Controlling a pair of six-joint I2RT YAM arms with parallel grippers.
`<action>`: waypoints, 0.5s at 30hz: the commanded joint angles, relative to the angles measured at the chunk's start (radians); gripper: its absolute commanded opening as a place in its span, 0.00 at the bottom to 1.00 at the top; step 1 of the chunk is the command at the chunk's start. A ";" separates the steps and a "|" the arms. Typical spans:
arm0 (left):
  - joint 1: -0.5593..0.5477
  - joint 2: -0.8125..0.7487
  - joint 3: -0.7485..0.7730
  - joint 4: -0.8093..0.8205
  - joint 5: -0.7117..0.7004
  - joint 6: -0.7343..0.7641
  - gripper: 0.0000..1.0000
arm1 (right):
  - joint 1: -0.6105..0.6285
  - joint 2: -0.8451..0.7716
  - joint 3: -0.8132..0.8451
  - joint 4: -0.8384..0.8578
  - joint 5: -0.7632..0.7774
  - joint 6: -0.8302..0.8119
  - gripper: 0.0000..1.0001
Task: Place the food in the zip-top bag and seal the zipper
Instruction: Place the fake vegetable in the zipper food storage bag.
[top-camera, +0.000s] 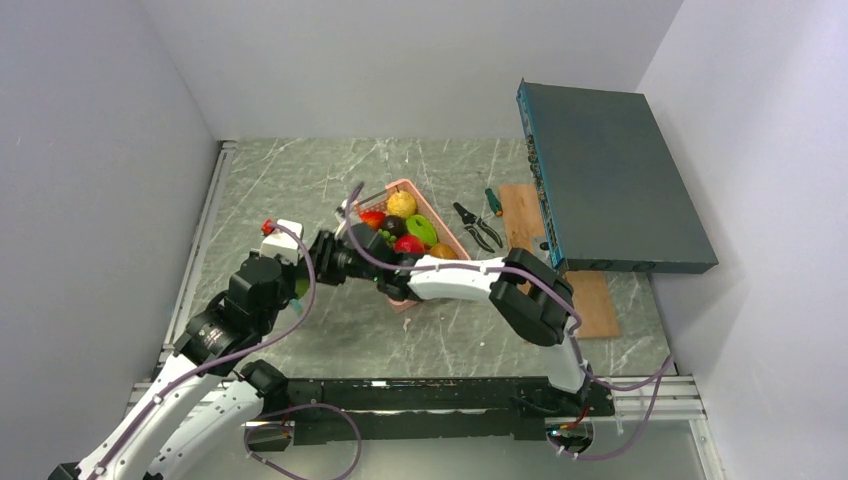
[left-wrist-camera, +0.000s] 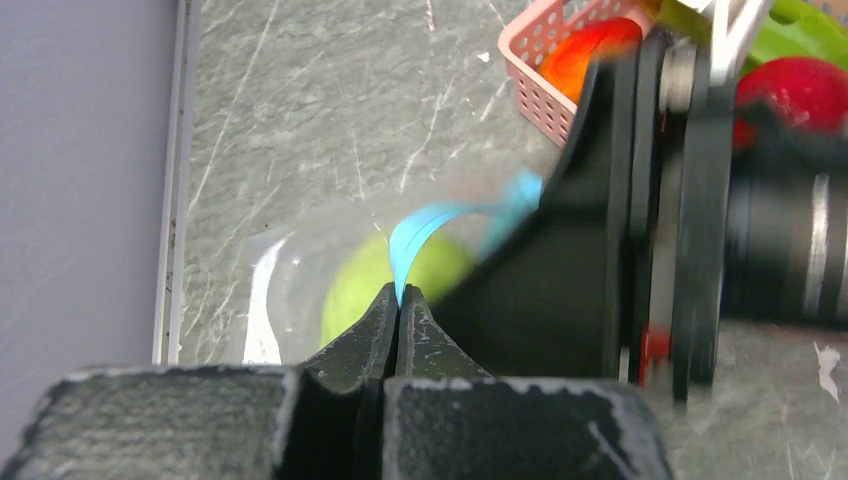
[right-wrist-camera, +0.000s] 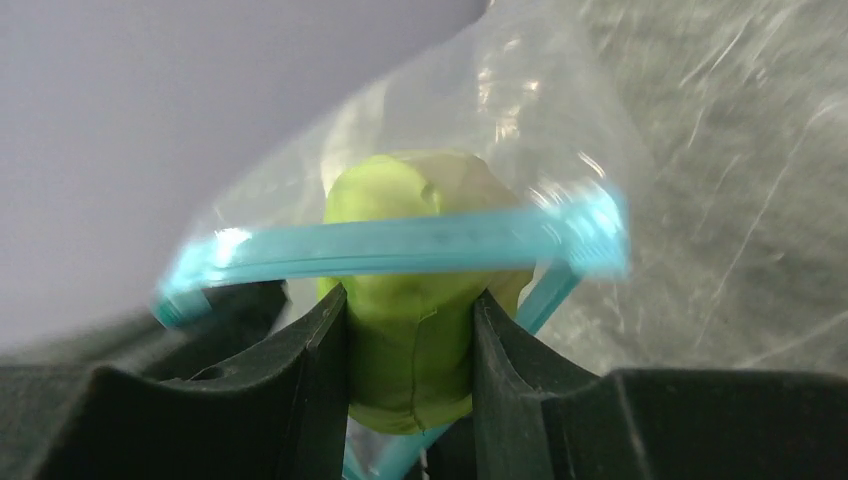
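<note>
Close against the right wrist lens, the two black fingers of the right pincer (right-wrist-camera: 408, 300) stand partly spread and pinch a rounded, glossy yellow-green food piece (right-wrist-camera: 400, 190) between their inner faces, both fingers touching its sides. Across the front of that piece runs the zipper (right-wrist-camera: 400, 245), a thin teal-blue strip bowed open, with its other lip slanting down beside the right-hand finger. Around and behind the piece spreads the zip-top bag (right-wrist-camera: 520, 110), clear, floppy, crinkled plastic. The piece sits in the bag's mouth, though the blur makes it hard to say how deep.

Seen from the left wrist, the left pincer (left-wrist-camera: 398, 300) is pressed together on one lip of the zipper (left-wrist-camera: 425, 225), above the grey marbled counter (left-wrist-camera: 300, 120). The green piece shows through the film just past its fingertips. The dark wrist of the right arm (left-wrist-camera: 620, 220) fills the space between the bag and the pink slotted plastic basket (left-wrist-camera: 535, 70).

In the overhead view both pincers and the bag are just left of the basket (top-camera: 447, 228), by its nearer corner. Inside the basket lie more glossy food pieces: a yellow piece (top-camera: 402, 203), a green piece (top-camera: 421, 230), a red piece (top-camera: 408, 243), an orange piece (top-camera: 442, 252) and a dark piece (top-camera: 393, 226). Right of the basket, apart from it, lie black-handled pliers (top-camera: 478, 228) and a green-handled screwdriver (top-camera: 493, 202). Farther right, a wooden board (top-camera: 515, 210) is partly covered by a dark teal flat box (top-camera: 610, 185).
</note>
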 joint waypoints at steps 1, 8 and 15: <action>-0.006 -0.018 0.018 0.060 -0.079 -0.049 0.00 | 0.081 -0.047 0.041 -0.112 0.052 -0.283 0.00; -0.005 -0.003 0.020 0.056 -0.084 -0.046 0.00 | 0.081 -0.137 0.018 -0.168 0.091 -0.417 0.02; -0.005 0.014 0.026 0.051 -0.041 -0.033 0.00 | 0.031 -0.156 -0.097 0.096 0.019 -0.062 0.05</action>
